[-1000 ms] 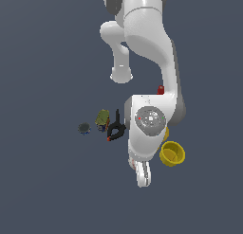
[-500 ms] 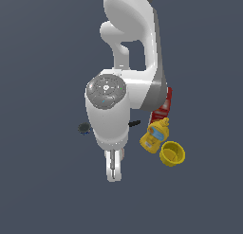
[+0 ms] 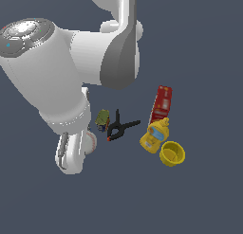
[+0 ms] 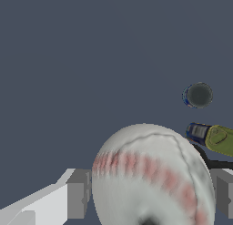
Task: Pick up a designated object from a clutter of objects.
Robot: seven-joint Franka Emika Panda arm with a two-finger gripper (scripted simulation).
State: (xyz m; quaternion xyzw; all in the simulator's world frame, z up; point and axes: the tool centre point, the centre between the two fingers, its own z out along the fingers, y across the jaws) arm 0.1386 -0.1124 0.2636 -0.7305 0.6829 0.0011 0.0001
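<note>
The designated object, a white baseball (image 4: 150,178) with red stitching, fills the lower part of the wrist view. It sits between my two grey fingers (image 4: 78,194), which press on both of its sides. In the exterior view only a sliver of the baseball (image 3: 91,142) shows beside my white hand, and my gripper (image 3: 80,150) is mostly hidden by the arm. The rest of the clutter of objects lies toward the exterior view's right.
A green piece (image 3: 102,119) and a black clamp (image 3: 118,129) lie just beside the ball. Further to the exterior view's right are a tall red box (image 3: 162,104), a yellow bottle (image 3: 155,136) and a yellow cup (image 3: 172,153). A small dark round piece (image 4: 198,94) shows in the wrist view.
The arm has swung from in front of the yellow bottle and red box toward the exterior view's left, uncovering them. My hand now sits at the baseball beside the green piece.
</note>
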